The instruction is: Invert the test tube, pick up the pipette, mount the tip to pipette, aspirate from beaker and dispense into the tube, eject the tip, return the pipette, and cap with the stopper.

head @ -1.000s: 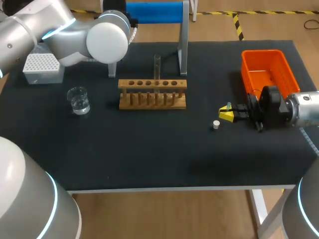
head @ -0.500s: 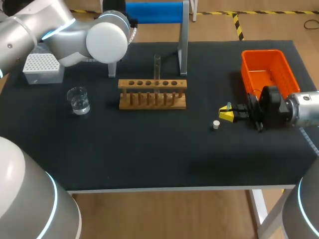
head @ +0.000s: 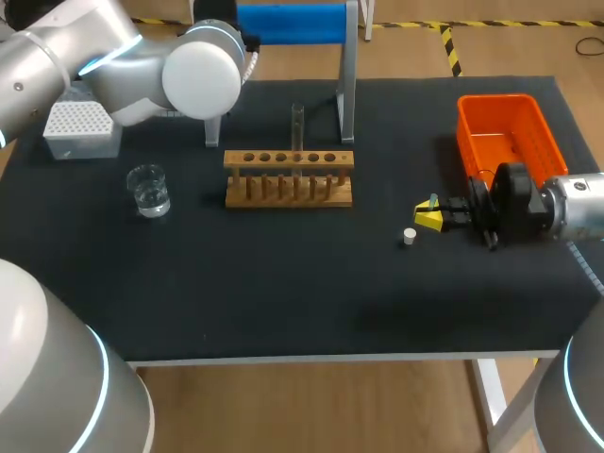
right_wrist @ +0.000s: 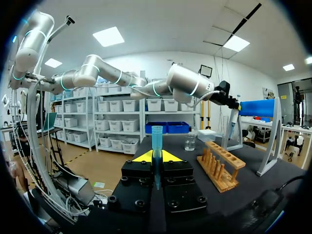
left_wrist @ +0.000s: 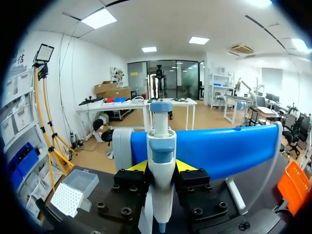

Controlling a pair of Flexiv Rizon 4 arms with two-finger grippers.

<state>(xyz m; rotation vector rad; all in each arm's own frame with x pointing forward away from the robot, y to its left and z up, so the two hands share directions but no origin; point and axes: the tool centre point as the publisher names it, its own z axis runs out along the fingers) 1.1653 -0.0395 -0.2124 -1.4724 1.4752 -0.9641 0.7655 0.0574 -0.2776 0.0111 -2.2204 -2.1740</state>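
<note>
White pipette [left_wrist: 161,161]; translucent blue tapered tip [right_wrist: 157,146]

The black counter [head: 283,293] carries a wooden rack [head: 289,176] just off centre toward 12 o'clock, with a metal stand [head: 346,94] behind it. A beaker [head: 149,190] sits at 9 o'clock, a tip box [head: 80,128] at 10, an orange basket [head: 505,132] at 2 and a small white stopper [head: 410,236] at 4.

Counter [head: 283,293]: black. Bin [head: 491,98]: orange. Tube rack [head: 289,189]: tan wood. Stopper [head: 410,237]: white. Tip box [head: 80,123]: white, dotted grid. Pipette [left_wrist: 161,161]: white and blue. Pipette tip [right_wrist: 157,141]: translucent blue.
</note>
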